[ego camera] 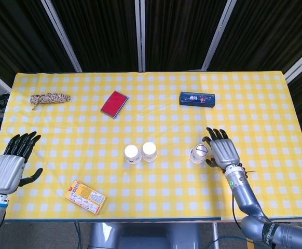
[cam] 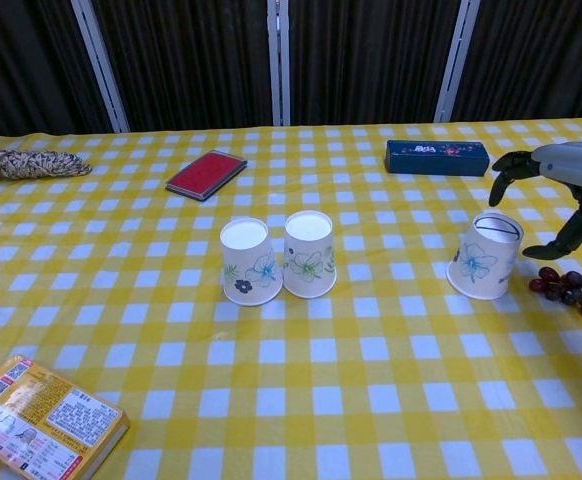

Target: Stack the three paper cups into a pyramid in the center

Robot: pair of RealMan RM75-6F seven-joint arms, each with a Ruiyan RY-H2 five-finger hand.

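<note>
Two upturned paper cups with flower prints stand side by side at the table's middle, the left cup touching the right cup. A third cup stands upside down and slightly tilted further right. My right hand hovers just right of this cup, fingers spread around it without gripping. My left hand hovers open near the table's left edge, seen only in the head view.
A bunch of dark grapes lies right of the third cup, under my right hand. A red case, a dark blue box, a coiled rope and a yellow packet lie around the yellow checked tablecloth.
</note>
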